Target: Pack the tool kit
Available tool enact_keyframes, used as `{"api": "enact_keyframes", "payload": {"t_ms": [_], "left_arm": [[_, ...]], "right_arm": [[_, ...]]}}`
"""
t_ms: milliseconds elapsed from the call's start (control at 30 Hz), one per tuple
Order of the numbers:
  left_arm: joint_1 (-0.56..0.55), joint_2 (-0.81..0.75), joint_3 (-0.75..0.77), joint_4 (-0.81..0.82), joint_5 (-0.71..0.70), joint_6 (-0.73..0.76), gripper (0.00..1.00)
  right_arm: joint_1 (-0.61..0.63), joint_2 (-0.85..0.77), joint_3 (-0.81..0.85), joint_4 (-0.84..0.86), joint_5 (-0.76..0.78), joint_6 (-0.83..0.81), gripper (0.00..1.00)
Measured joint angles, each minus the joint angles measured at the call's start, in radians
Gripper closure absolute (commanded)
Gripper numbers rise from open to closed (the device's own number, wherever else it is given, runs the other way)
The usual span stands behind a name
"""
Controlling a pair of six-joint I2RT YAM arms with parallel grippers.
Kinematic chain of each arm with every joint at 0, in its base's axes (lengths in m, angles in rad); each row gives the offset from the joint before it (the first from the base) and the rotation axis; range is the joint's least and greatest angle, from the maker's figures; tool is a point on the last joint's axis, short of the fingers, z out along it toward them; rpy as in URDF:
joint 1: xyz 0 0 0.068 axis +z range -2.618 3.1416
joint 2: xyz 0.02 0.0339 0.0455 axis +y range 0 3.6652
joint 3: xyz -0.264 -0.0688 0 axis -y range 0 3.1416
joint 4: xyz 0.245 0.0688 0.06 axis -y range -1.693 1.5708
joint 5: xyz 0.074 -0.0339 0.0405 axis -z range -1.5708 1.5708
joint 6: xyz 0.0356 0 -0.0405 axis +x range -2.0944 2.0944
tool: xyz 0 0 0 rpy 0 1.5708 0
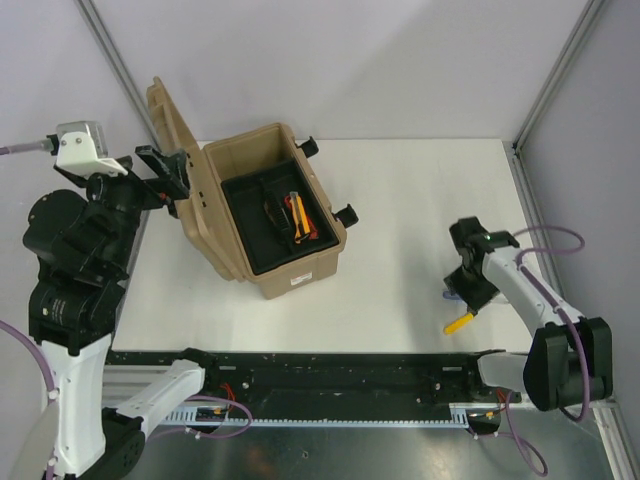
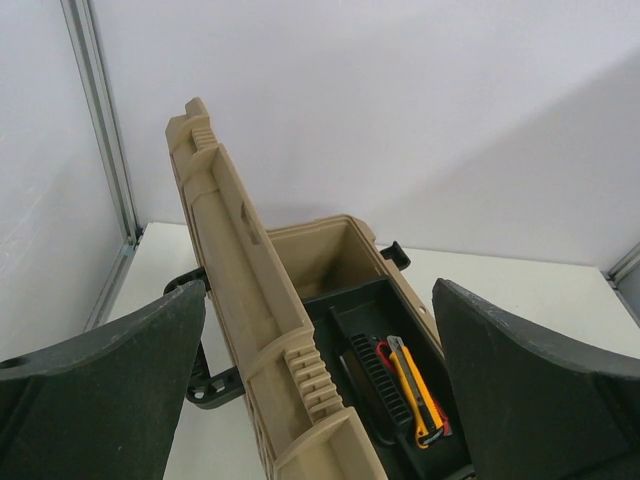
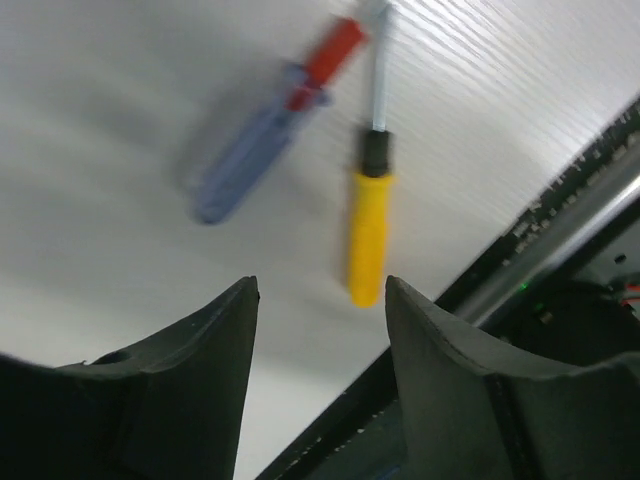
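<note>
The tan ribbed tool kit (image 1: 290,262) stands open at the centre left, its lid (image 1: 175,130) raised on the left side. In its black tray (image 2: 350,320) lie a yellow utility knife (image 2: 415,390) and a red tool. My left gripper (image 1: 165,170) hangs behind the lid (image 2: 250,330), its jaws wide open in the air short of the lid and holding nothing. Over the table's right side my right gripper (image 1: 465,290) is open (image 3: 320,282). Just beyond its tips lies a yellow-handled screwdriver (image 3: 368,235), with a blue and red screwdriver (image 3: 260,130) beside it.
The kit's black handle (image 2: 210,380) sticks out behind the lid, and black latches (image 1: 345,213) hang on its right side. A black rail (image 1: 350,375) runs along the table's near edge, close to the yellow handle (image 1: 458,323). Frame posts stand at the back corners.
</note>
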Motion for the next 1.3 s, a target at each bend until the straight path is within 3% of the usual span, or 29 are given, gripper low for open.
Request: {"api": "enact_keyframes", "payload": {"t_ms": [233, 633, 667, 767, 867, 1167, 1300], "left_arm": [[0.0, 0.003, -0.013, -0.001, 0.0, 0.0, 0.01], [0.0, 0.004, -0.013, 0.0, -0.001, 0.0, 0.01], [0.0, 0.004, -0.013, 0.0, -0.001, 0.0, 0.01], [0.0, 0.005, -0.013, 0.0, -0.003, 0.001, 0.01], [0.0, 0.005, -0.013, 0.0, -0.011, 0.002, 0.01], [0.0, 0.006, -0.013, 0.0, -0.026, 0.003, 0.01], [0.0, 0.01, -0.013, 0.0, -0.026, 0.004, 0.0]], "right_arm": [[-0.08, -0.049, -0.202, 0.024, -0.096, 0.019, 0.46], [-0.092, -0.018, -0.294, 0.161, -0.134, 0.011, 0.54], [-0.092, -0.018, -0.294, 0.163, -0.133, 0.01, 0.59], [-0.092, -0.008, -0.291, 0.18, -0.137, 0.015, 0.88], [-0.092, 0.005, -0.282, 0.186, -0.142, 0.019, 0.98], [-0.011, -0.08, -0.283, 0.169, -0.041, 0.122, 1.0], [0.064, -0.099, -0.19, 0.103, 0.031, 0.169, 1.0]]}}
